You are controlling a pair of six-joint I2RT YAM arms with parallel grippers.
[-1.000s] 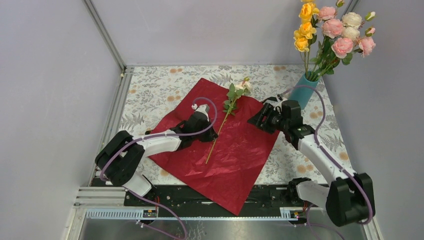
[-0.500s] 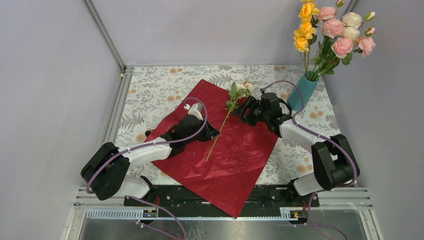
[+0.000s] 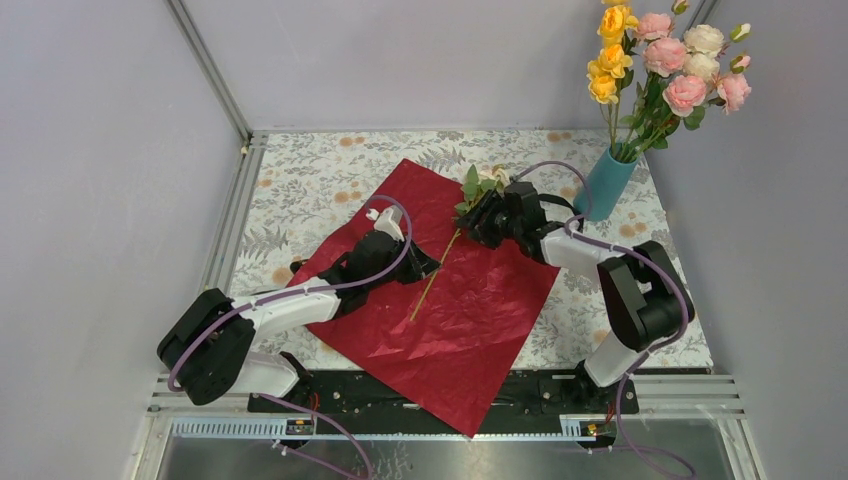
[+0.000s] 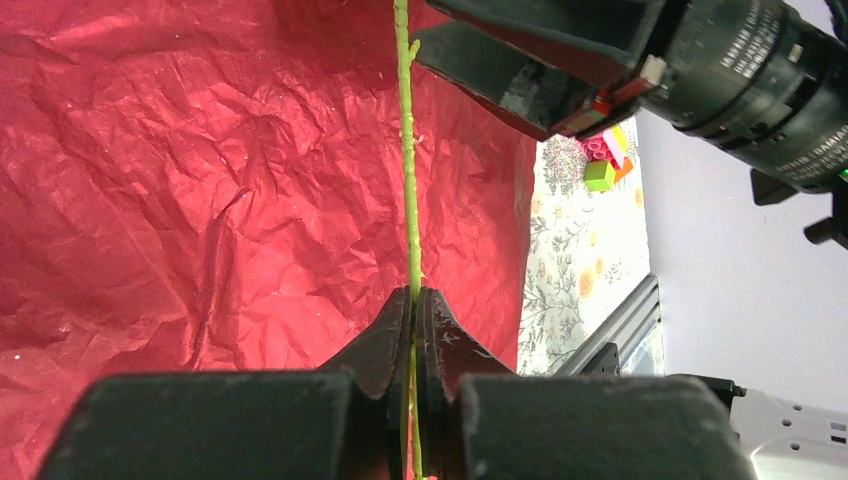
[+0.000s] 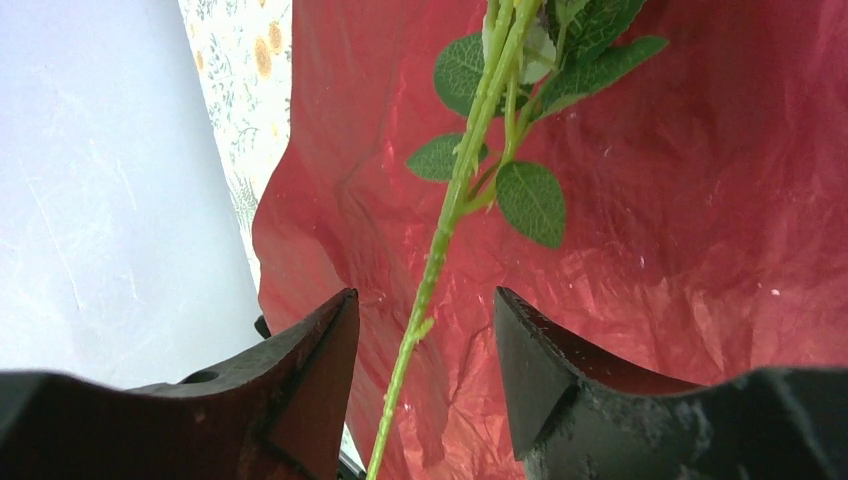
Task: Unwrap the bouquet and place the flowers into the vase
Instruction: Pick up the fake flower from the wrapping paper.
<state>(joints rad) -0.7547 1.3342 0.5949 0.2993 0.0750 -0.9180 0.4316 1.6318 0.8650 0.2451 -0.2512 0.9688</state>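
Observation:
The bouquet is unwrapped: its red paper (image 3: 470, 320) lies spread flat on the floral tablecloth. One loose flower (image 3: 492, 176) with green leaves (image 5: 530, 200) and a long thin stem (image 4: 408, 200) slants across the paper. My left gripper (image 4: 413, 300) is shut on the lower part of that stem. My right gripper (image 5: 425, 320) is open, one jaw on each side of the stem just below the leaves, neither touching it. In the top view the left gripper (image 3: 425, 268) and right gripper (image 3: 472, 218) face each other along the stem. The teal vase (image 3: 603, 187) at back right holds several pink, cream and yellow flowers (image 3: 665, 55).
A small multicoloured block toy (image 4: 604, 163) sits on the tablecloth beyond the paper's edge. Aluminium rails run along the left side (image 3: 228, 230) and the near edge (image 3: 400, 385). Grey walls close in the table on three sides.
My right arm swung left from beside the vase to the loose flower, and its jaws now straddle the stem, slightly narrower. The left gripper kept its hold on the stem and shifted little.

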